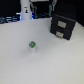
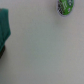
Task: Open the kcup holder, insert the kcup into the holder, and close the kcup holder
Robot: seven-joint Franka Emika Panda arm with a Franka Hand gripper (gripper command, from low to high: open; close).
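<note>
Black kcup holder [image 1: 63, 25] sits on the pale tabletop [image 1: 20, 62], both stacked drawer fronts flush and shut as far as the blur allows. The kcup [image 1: 32, 45], green top up, stands alone on the tabletop, well apart from the kcup holder, toward the exterior view's left and nearer the camera. A tall white bottle-like object [image 1: 26, 10] stands behind, far from the kcup holder on that same side.

The wrist view shows the kcup [image 2: 64, 7] at the frame edge over bare tabletop, plus a teal shape [image 2: 4, 27] that I cannot identify. The tool's fingers are visible at the top edge of the exterior view, above the kcup holder; they are wide open, and grip nothing.

Judgement: first step in hand, nothing done yet: drawer closed, kcup not inserted. The next move would call for bringing the tool to a drawer handle on the kcup holder and pulling straight outward, keeping the unit from sliding.
</note>
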